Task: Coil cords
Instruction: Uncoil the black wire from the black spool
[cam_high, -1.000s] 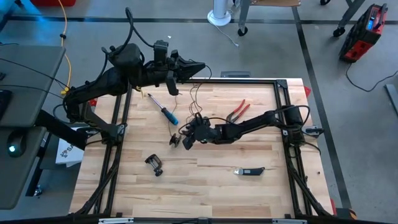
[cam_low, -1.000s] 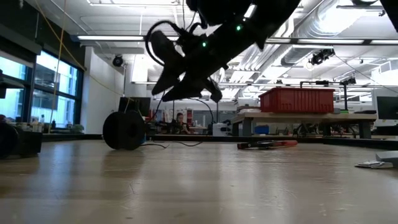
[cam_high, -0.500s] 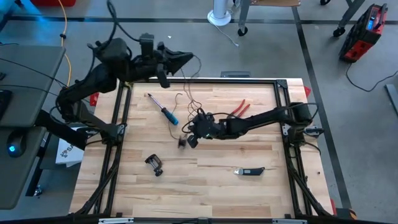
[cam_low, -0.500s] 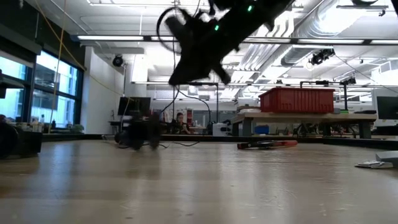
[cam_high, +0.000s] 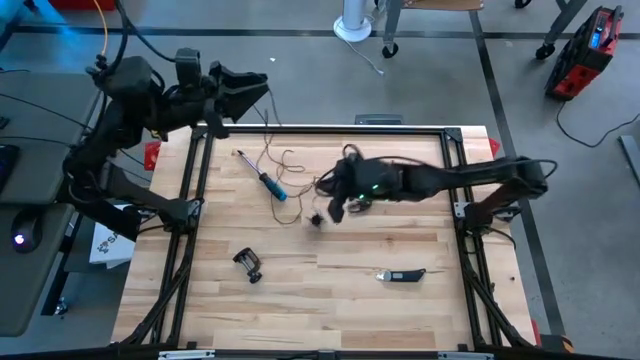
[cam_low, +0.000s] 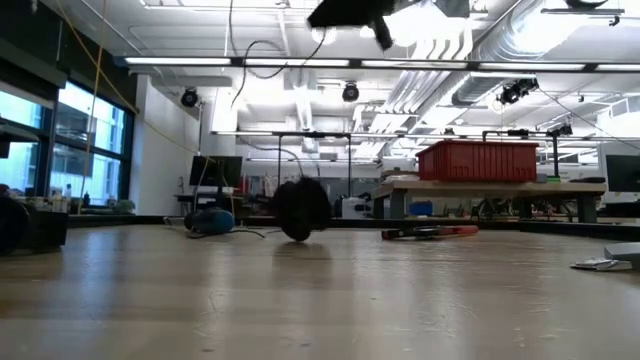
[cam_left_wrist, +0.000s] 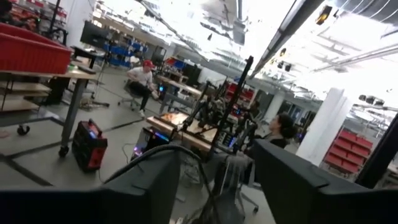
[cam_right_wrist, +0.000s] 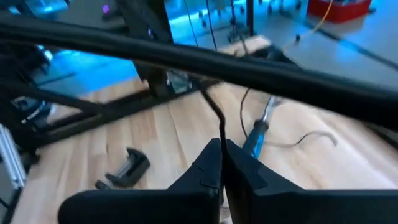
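Observation:
The thin dark cord (cam_high: 278, 160) lies in loose loops on the wooden table beside the screwdriver. Its small round black reel (cam_high: 318, 220) stands on its rim on the table (cam_low: 300, 208). My right gripper (cam_high: 336, 208) hovers just right of the reel and is shut on the cord (cam_right_wrist: 221, 146). My left gripper (cam_high: 258, 88) is raised beyond the table's far left corner and stands open (cam_left_wrist: 217, 186). A thin dark line arcs between its fingers in the left wrist view; whether it touches them I cannot tell. My right gripper pinches the cord (cam_right_wrist: 218, 132) between its two fingers, at their free ends. The fingers reach in from the table's right side, slanting down. From the pinch the cord runs on toward the table's left, above the wood.
A blue-handled screwdriver (cam_high: 262, 175) lies left of the reel, red pliers (cam_high: 383, 178) under my right arm, a black clamp (cam_high: 248, 263) at the near left, and a dark flat tool (cam_high: 402, 275) at the near right. A black frame borders the table (cam_high: 200, 180).
My left gripper has drawn back up and toward the far left corner and has opened; part of the cord it held still hangs in the air, from there down to the loops beside the screwdriver. My right gripper has risen and gone toward the right edge. The reel has travelled rightward along the table.

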